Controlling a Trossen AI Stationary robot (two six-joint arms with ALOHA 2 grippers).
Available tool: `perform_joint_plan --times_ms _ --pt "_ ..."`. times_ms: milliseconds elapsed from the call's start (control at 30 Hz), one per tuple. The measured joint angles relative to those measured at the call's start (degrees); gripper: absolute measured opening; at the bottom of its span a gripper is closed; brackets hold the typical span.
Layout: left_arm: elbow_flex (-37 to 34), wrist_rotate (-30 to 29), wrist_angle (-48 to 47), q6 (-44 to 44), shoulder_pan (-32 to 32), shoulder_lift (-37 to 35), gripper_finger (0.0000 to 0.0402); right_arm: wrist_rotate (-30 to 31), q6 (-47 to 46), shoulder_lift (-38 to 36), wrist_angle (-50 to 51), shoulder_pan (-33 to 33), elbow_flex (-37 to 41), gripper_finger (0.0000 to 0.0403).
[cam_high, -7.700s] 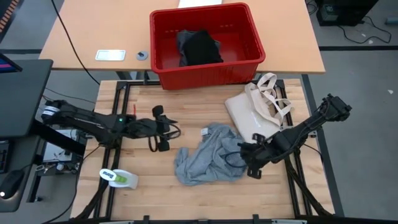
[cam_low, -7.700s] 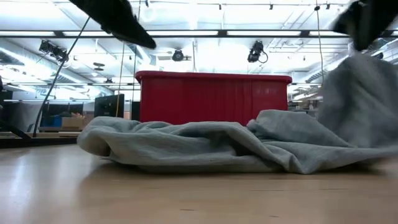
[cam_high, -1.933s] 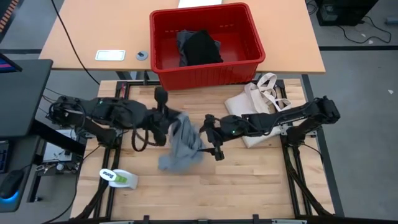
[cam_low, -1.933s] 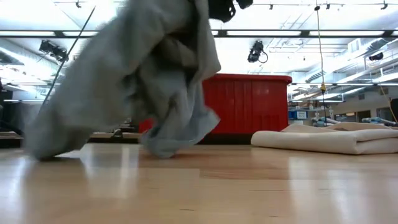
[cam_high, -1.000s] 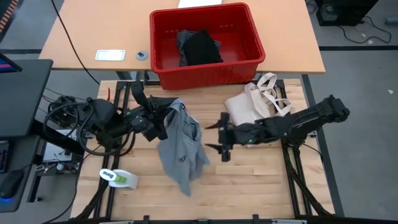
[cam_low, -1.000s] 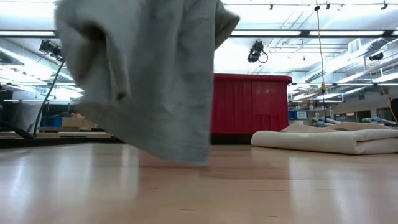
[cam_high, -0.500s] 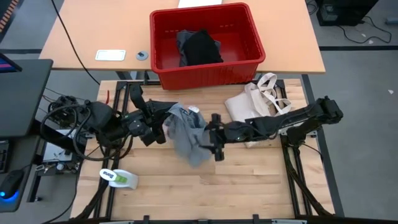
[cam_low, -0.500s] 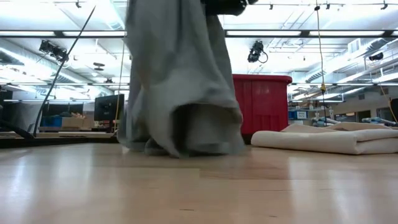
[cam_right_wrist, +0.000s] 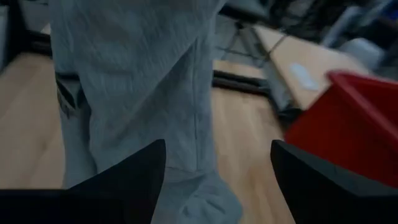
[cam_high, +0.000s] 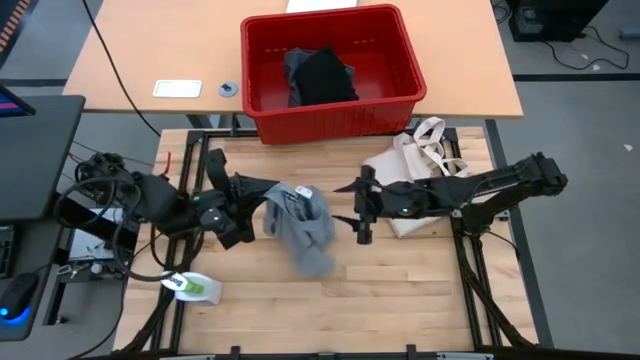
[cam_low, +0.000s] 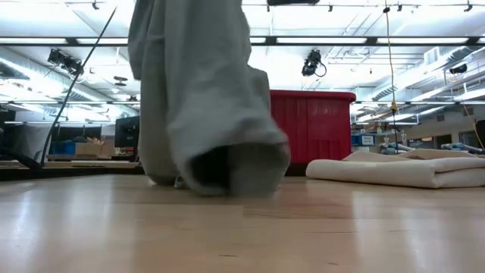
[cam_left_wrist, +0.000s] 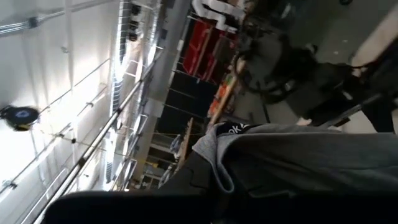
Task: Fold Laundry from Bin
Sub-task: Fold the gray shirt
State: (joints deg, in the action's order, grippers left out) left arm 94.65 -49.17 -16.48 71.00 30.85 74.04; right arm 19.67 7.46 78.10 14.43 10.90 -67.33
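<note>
Two claws work over the wooden surface. Left claw, just left of centre in the high view, is pressed together on the light grey T-shirt, pinching its upper edge so the cloth hangs in a bunched column. In the low view that T-shirt drops from the top of the frame, and its lower folds seem to touch the wood left of centre. In the left wrist view the grey cloth lies across that arm's own dark fingers.

Right claw, just right of centre in the high view, has its two fingers spread wide and holds nothing; it sits just beside the hanging shirt, apart from it. In the right wrist view both dark fingers stand open at the bottom of the frame with the grey shirt in front of them.

One red bin stands at the upper centre of the high view on the tan desk behind. Inside it lie two garments: one black garment and, at its left, a darker bluish piece too bunched to identify. One cream tote bag lies right of centre, beneath the right arm. One green-and-white object rests at the lower left.
</note>
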Motion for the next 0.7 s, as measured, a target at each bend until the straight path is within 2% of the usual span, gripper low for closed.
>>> perform_joint_plan --times_ms 67,233,500,700 --pt "0.0 0.5 -2.4 -1.0 -0.1 0.0 0.0018 -4.2 -0.1 1.7 0.0 -1.3 0.0 0.0297" --pt "0.0 6.6 -5.4 -2.7 -0.3 0.0 0.0018 -8.6 2.2 6.2 -0.1 -4.2 0.0 0.0297" --pt "0.0 7.0 -6.2 -2.9 -0.2 0.0 0.0018 -22.4 4.2 10.8 -0.8 -7.3 0.0 0.0296" --pt "0.0 7.4 -6.1 -2.9 -0.2 0.0 0.0018 -25.3 5.6 16.5 -4.2 -6.4 0.0 0.0262"
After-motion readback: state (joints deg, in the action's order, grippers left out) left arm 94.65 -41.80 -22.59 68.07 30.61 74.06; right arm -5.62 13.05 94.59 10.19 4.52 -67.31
